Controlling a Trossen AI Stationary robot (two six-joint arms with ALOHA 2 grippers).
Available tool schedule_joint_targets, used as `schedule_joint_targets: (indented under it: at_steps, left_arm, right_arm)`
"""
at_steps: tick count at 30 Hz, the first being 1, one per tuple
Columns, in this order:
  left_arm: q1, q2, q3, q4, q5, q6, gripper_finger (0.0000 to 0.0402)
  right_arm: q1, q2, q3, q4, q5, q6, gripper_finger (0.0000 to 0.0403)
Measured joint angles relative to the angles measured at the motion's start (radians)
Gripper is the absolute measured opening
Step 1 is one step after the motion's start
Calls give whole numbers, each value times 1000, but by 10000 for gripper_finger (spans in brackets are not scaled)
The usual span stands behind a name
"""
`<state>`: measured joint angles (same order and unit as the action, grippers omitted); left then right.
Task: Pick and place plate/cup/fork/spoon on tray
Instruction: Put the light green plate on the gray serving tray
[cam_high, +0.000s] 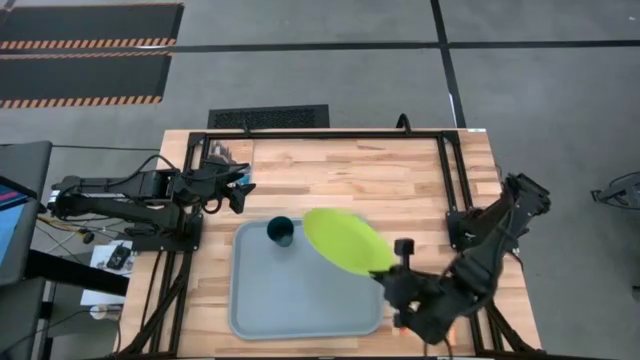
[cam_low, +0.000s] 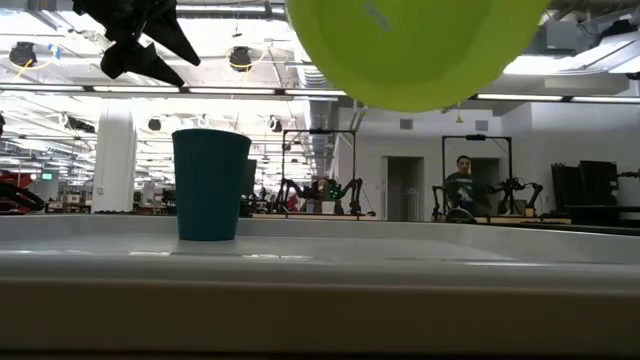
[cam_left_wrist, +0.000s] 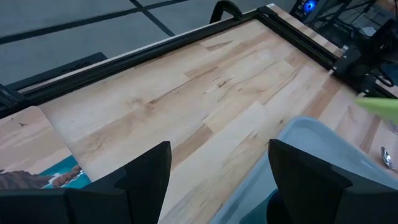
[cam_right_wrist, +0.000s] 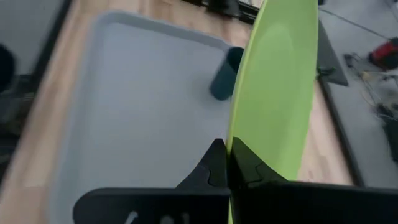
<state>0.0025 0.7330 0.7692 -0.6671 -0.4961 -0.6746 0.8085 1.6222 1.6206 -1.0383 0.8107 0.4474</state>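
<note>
Lime-green plate (cam_high: 345, 241), pinched at its rim by our right gripper (cam_right_wrist: 227, 163), looks light, stiff and slippery; left gripper (cam_left_wrist: 217, 174) waits spread.

Right tool (cam_right_wrist: 227, 163) clamped tight, arm angled inward; left tool (cam_left_wrist: 217, 180) spread, arm raised at rear-left.

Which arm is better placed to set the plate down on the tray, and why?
The right. Its gripper already pinches the plate by the rim, holding it above the tray. The left gripper is open over bare table beyond the tray, holding nothing.
</note>
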Motion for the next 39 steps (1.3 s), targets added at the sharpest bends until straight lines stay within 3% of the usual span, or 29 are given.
schedule_joint_targets:
  at_steps: [5, 10, 19, 26, 39]
  left_arm:
    - [0, 0, 0, 0, -4, 0, 257]
    - [0, 0, 0, 0, -7, 4, 257]
    - [0, 0, 0, 8, -8, 14, 257]
    - [0, 0, 0, 9, 9, 15, 257]
    - [0, 0, 0, 26, 11, 20, 257]
  right_arm:
    - [26, 15, 0, 9, -190, 58, 2]
    - [18, 67, 0, 81, -332, -63, 2]
    - [-73, 155, 28, 234, -358, -371, 2]
    - [-162, 237, 121, 293, -545, -538, 2]
    - [-267, 392, 273, 291, -652, -768, 2]
